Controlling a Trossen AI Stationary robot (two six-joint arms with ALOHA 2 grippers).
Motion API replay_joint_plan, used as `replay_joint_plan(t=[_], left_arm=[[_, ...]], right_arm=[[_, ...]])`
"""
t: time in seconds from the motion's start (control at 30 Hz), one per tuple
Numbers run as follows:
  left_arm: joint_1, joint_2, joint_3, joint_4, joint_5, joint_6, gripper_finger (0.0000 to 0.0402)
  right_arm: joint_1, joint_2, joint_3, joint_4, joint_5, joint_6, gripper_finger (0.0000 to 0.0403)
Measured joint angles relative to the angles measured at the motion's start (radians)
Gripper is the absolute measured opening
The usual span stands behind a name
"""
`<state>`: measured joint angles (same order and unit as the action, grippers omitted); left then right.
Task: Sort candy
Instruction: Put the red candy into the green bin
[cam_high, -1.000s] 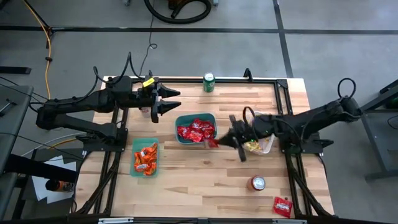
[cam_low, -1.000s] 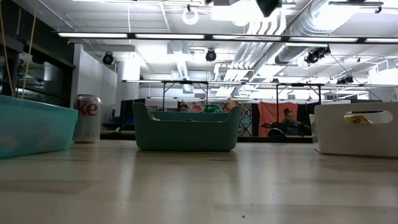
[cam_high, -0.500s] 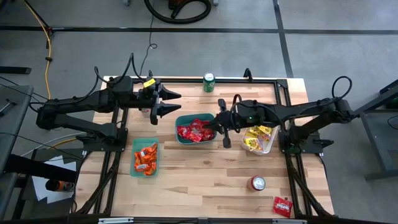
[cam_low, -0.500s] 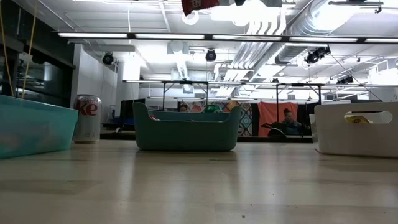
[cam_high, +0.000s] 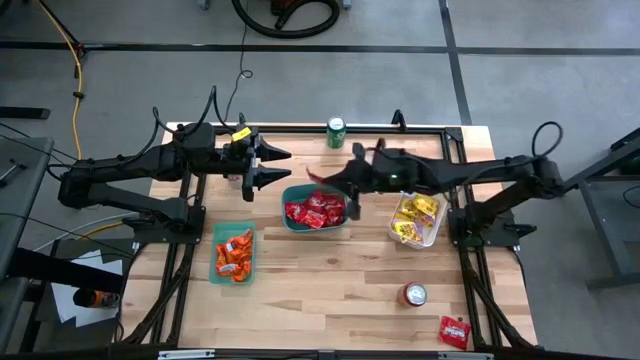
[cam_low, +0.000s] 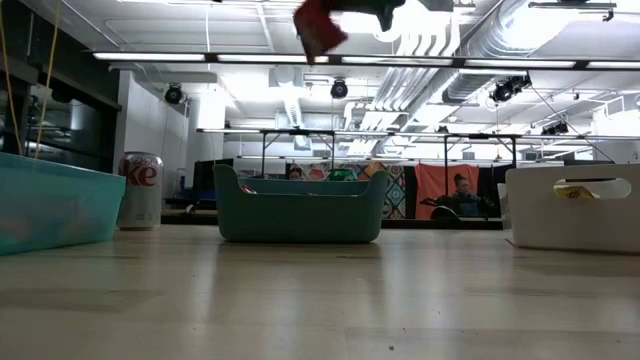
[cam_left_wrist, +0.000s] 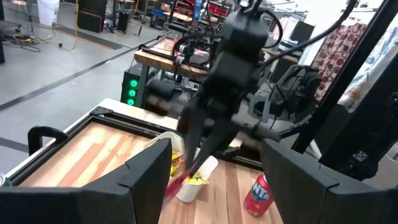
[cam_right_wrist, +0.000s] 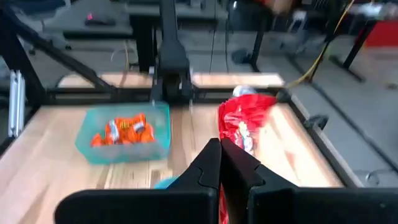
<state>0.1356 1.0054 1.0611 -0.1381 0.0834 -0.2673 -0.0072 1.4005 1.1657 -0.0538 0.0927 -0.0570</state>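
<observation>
Left hand (cam_high: 262, 163) of dark plastic hovering over the back-left of the pale wooden plank tabletop (cam_high: 320, 290), fingers spread wide, gripping nothing, waiting.

Lying below and nearer the front: shallow teal plastic bin (cam_high: 233, 252), rectangular, holding crinkly orange foil packets (cam_high: 235, 256).

Sitting at centre: deeper teal plastic bin with rounded corners (cam_high: 314, 207), holding glossy red wrapped packets (cam_high: 318, 209).

Hanging high above that bin's back rim: flat shiny red candy packet (cam_high: 318, 176), pinched at one edge between the pressed-together fingers of the right hand (cam_high: 347, 183). Dangling limp in the right wrist view (cam_right_wrist: 244, 124), long axis running away from the fingertips. Showing high above the bin in the low view (cam_low: 320, 28).

Relation mattering for the next move, as judged: packet lying toward the left arm from the right hand, over or just past the bin's back edge, so release calling for the packet to be over the bin's open middle, not the rim. Thin foil likely fluttering on the drop rather than falling straight. Right hand clearly the nearer one.

Standing at the back edge: green metal drink can (cam_high: 336, 132), upright.

Sitting right of centre: white plastic tub (cam_high: 416, 221), holding yellow wrapped packets (cam_high: 412, 217).

Standing toward the front right: silver-and-red metal can (cam_high: 413, 294), upright. Lying near the front-right corner: one stray red packet (cam_high: 454, 331), flat, well apart from every bin, not yet sorted.
</observation>
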Motion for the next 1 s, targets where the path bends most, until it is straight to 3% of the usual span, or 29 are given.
replay_joint_plan(t=[0.13,0.43,0.6,0.73,0.9,1.0], left_arm=[[0.0,0.0,0.0,-0.002,0.0,0.0,0.0232],[0.0,0.0,0.0,-0.033,-0.001,-0.001,0.0232],[0.0,0.0,0.0,-0.045,-0.005,-0.001,0.0232],[0.0,0.0,0.0,-0.051,-0.006,-0.001,0.0232],[0.0,0.0,0.0,-0.054,-0.006,-0.001,0.0232],[0.0,0.0,0.001,-0.054,-0.006,-0.001,0.0232]], right_arm=[[-0.028,0.084,0.004,-0.019,-0.048,0.008,0.0],[-0.029,0.248,0.004,-0.082,-0.049,0.037,0.0],[-0.045,0.316,0.004,-0.084,-0.044,0.182,0.0008],[-0.047,0.33,0.004,-0.081,-0.042,0.241,0.0061],[-0.046,0.325,0.008,-0.09,-0.046,0.283,0.0164],[-0.046,0.305,0.048,-0.186,-0.111,0.274,0.0207]])
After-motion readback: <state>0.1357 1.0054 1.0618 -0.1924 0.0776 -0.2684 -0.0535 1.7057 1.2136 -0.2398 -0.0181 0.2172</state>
